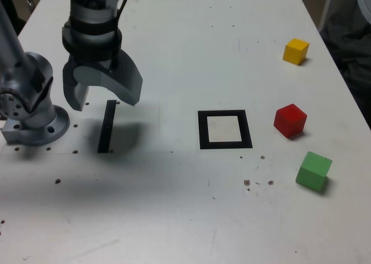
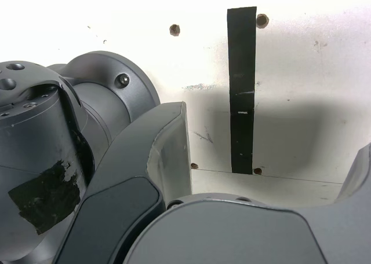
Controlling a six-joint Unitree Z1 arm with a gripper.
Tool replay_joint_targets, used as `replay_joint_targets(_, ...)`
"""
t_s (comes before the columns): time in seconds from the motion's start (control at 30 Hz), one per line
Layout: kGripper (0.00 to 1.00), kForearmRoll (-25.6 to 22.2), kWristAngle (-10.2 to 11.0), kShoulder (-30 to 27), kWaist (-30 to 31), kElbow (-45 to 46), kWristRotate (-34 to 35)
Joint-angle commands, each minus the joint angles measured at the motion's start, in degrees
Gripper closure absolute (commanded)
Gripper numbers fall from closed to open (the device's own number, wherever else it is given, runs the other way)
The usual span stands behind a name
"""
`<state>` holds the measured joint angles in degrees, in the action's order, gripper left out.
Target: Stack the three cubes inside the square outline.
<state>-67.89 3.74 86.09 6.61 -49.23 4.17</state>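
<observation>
Gripper [image 1: 101, 96] hangs wide and empty at upper left, over the strip [image 1: 106, 127]. Outline [image 1: 225, 129] is vacant; cubes lie at right, unstacked, awaiting pickup.

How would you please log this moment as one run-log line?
pincer: open, empty, above narrow black strip | black square outline: empty | small red cube, yellow cube, green cube: apart on white table, unstacked
</observation>
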Motion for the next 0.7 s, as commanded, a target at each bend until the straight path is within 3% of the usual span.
replay_joint_targets(0.0,0.01,0.08,0.04,-0.18,0.07,-0.03,0.13)
replay_joint_targets(0.67,0.01,-0.05,0.20,2.36,0.07,-3.76,-0.23)
